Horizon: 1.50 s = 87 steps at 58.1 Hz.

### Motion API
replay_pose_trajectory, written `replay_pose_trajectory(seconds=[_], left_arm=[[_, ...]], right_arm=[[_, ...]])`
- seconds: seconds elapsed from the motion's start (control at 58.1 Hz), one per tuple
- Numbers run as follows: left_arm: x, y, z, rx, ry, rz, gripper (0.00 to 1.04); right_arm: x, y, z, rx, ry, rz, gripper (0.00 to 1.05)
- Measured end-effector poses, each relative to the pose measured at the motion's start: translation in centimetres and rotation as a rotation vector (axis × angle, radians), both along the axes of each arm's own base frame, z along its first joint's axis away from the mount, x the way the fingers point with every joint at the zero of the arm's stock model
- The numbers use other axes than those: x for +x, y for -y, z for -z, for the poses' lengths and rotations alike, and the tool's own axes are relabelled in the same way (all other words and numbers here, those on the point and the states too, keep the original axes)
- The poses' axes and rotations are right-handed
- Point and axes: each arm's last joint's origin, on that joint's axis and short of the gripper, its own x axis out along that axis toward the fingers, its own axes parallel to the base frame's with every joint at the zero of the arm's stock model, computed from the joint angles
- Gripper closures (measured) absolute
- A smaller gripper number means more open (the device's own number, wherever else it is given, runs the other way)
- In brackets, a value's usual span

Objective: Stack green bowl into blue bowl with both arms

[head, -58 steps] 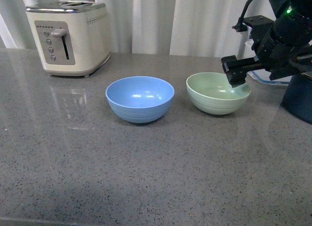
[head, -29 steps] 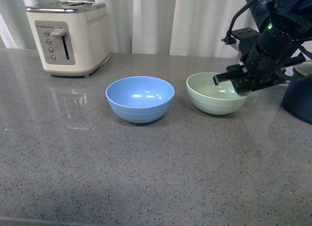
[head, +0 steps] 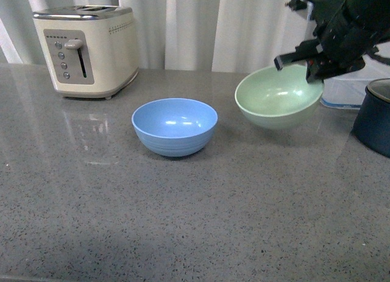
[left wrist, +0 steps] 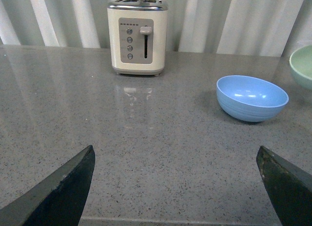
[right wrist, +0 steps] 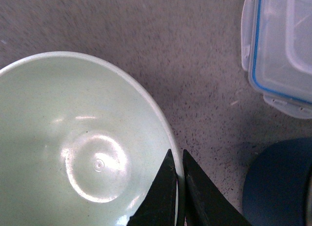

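Grey tabletop (head: pixel 183 221) carries a cream toaster (head: pixel 85 49) at rear left. Green bowl (head: pixel 274 99) is held clear of the tabletop, tilted, to the right of the blue bowl (head: pixel 174 126), which sits on the surface. Right pincer (right wrist: pixel 176 160) is clamped on the green bowl's rim. Left pincer (left wrist: pixel 174 150) stands wide apart above the tabletop

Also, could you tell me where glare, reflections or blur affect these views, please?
Front view: sharp; the toaster mirrors in the glossy countertop, and highlights sit inside the blue bowl and green bowl. Left wrist view: sharp, same toaster reflection. Right wrist view: broad glare on the green bowl's floor; the right pincer is a featureless black shape; the countertop looks smeared.
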Motion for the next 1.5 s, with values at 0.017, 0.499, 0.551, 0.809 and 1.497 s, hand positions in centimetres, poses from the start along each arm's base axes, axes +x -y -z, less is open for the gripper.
replay_pose_trajectory(seconds=[0.017,0.499,0.551,0.809,1.497], left_arm=[[0.0,0.0,0.0,0.000,0.000,0.000,0.07],[0.0,0.0,0.0,0.000,0.000,0.000,0.07],[0.0,0.0,0.0,0.000,0.000,0.000,0.07],[0.0,0.0,0.0,0.000,0.000,0.000,0.07],[0.0,0.0,0.0,0.000,0.000,0.000,0.07]], right_arm=[[-0.3,-0.1,-0.6,0.009,0.016,-0.009,1.04],[-3.8,-9.8,-3.1,0.153,0.138,-0.304,1.04],[-3.6,-10.2,-2.3,0.144,0.125,-0.301,1.04],[-2.1,-10.6,1.1,0.107,0.079,-0.260,1.04],[-4.6,-9.0,-1.4,0.356,0.136,-0.358,0.39]])
